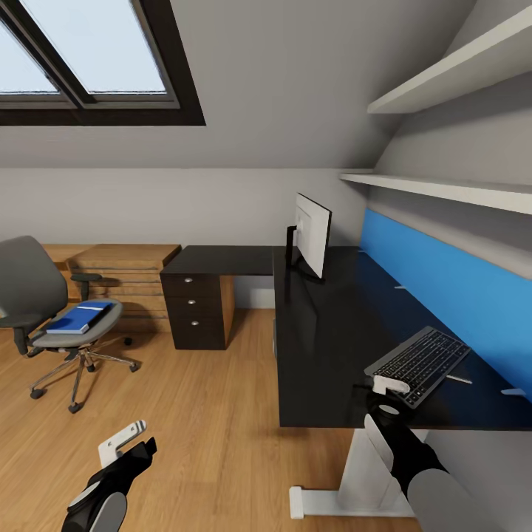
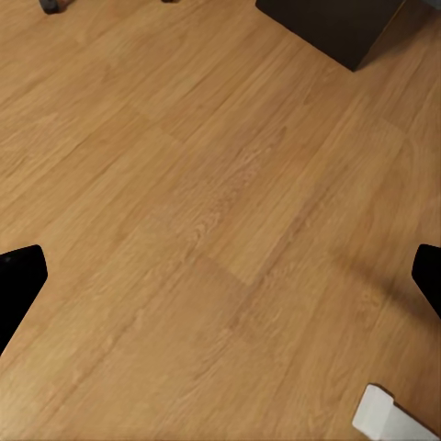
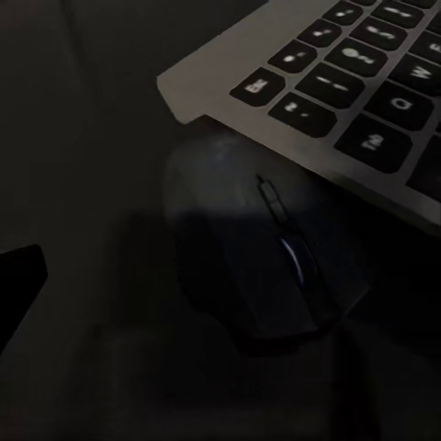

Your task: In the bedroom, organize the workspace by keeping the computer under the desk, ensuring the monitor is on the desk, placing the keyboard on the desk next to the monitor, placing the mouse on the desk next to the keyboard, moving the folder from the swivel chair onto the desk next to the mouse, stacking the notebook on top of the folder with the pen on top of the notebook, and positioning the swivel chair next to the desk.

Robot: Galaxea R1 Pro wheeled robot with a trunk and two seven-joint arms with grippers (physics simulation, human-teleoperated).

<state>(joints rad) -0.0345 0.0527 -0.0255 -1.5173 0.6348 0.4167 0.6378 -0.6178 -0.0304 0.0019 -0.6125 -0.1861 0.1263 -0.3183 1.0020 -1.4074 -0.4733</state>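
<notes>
Head view: black L-shaped tabletop (image 1: 332, 347) runs from centre to 3 o'clock, blue panel (image 1: 443, 288) on the wall behind it. Monitor (image 1: 312, 235) stands upright at the far end, around 12 o'clock. Keyboard (image 1: 420, 365) lies flat at 4 o'clock, well apart from the monitor, near the blue panel.

Right hand (image 1: 389, 391) sits over the tabletop's front edge, just at the keyboard's near corner. Right wrist view: mouse (image 3: 266, 257) rests on the dark tabletop surface, touching or just beside the keyboard (image 3: 349, 83) edge by the Esc key. One dark fingertip (image 3: 18, 285) shows at the frame edge, apart from the mouse; nothing is in its grip. Can't tell how wide the hand is spread.

Left hand (image 1: 127, 447) hangs at 7 o'clock over the wood floor (image 1: 199, 414), off the tabletop. Left wrist view: fingertips (image 2: 18, 285) sit at opposite frame edges, so spread wide, empty, only floor planks (image 2: 211, 211) between them. A white desk foot (image 2: 390, 418) is in one corner, a dark cabinet corner (image 2: 340, 28) at the top edge, right of centre.

Swivel chair (image 1: 52, 310) is at 9 o'clock, well apart from the tabletop. Blue folder (image 1: 77, 319) lies on its seat, with something pale on top, too small to identify. Dark drawer unit (image 1: 193, 309) stands under the tabletop's left wing, just left of centre. Two white shelves (image 1: 443, 188) at 2 o'clock, skylight (image 1: 81, 52) at 10 o'clock.
</notes>
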